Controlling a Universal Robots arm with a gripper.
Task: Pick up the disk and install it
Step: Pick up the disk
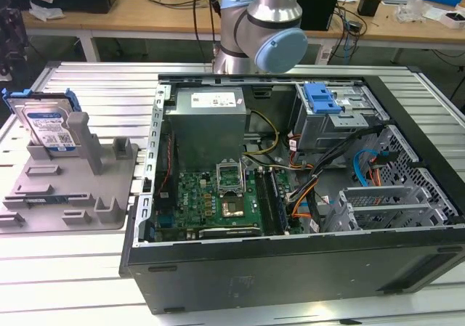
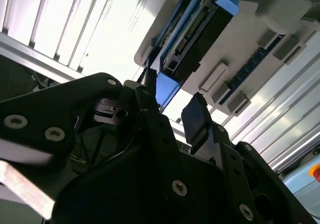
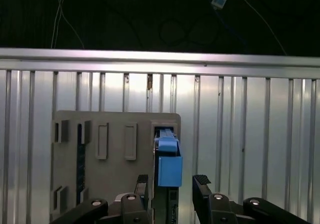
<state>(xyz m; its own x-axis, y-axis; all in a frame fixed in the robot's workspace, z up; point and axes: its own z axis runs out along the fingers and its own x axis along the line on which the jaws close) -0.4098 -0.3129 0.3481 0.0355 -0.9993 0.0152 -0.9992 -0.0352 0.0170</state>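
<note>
Over by the edge of the bench [image 1: 94, 79] at the exterior view's left: the disk [image 1: 51, 126], stood up on one long edge at the far corner of the grey tray [image 1: 73, 195], label face toward the camera, a tall post [image 1: 80, 141] just beside it. Nothing touching it there. Further toward the exterior view's right, well apart from the tray: the open computer case [image 1: 290, 268], a blue latch [image 1: 321, 97] on the drive cage near its far side, and beyond its far wall the arm [image 1: 261, 28].

In the first wrist view, down onto the same grey tray [image 3: 115, 134]: the disk [image 3: 169, 159] edge-on, a narrow strip with the blue carrier uppermost and the long axis pointing straight away from the hand [image 3: 172, 179]. Hand spread wide and gripping nothing, with one finger [image 3: 142, 184] out to each side of the strip, no contact on either flat face. Much the same in the second wrist view: disk [image 2: 200, 29] ahead of the open hand [image 2: 172, 97], clear space between.

Judged from this: hand above the disk and squared to it, the gap set across the thin dimension rather than along the length. Looks lined up fingertip-first with the top edge, so seemingly no twist of the wrist needed. Disk not yet picked up.
</note>
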